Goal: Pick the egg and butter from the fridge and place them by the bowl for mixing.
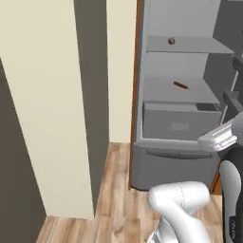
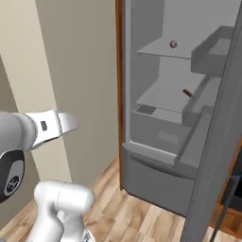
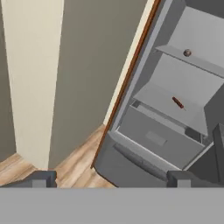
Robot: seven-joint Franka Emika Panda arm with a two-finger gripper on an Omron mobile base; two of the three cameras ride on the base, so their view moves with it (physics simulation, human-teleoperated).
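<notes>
The grey fridge (image 1: 180,166) (image 2: 156,175) (image 3: 144,159) stands open ahead of me. A small brownish egg (image 1: 171,41) (image 2: 173,44) (image 3: 187,53) rests on its upper shelf. On the shelf below lies a thin reddish-brown stick (image 1: 181,85) (image 2: 187,92) (image 3: 177,102). The butter is out of view. My gripper (image 3: 109,181) hangs well short of the fridge, open, its two dark fingertips (image 3: 40,179) far apart with nothing between them.
A grey drawer (image 1: 178,124) sits under the shelves. The open fridge door (image 2: 222,118) with its bins stands on the right. A cream wall panel (image 1: 47,95) juts out on the left over the wooden floor (image 1: 114,190).
</notes>
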